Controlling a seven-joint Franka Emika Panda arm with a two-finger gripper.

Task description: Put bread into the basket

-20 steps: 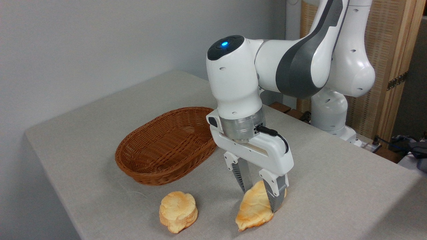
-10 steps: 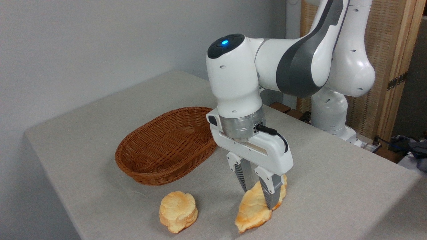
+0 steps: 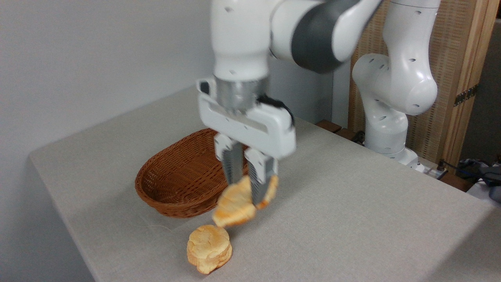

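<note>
The gripper is clamped on the bread, a long golden pastry that hangs in the air, tilted with its pointed end down, above the grey table and just in front of the near rim of the basket. The pick-up looks done, while carrying the bread over the basket and letting it go is still left. The brown wicker basket holds nothing that can be seen, and a small round bun lies on the table below the bread
</note>
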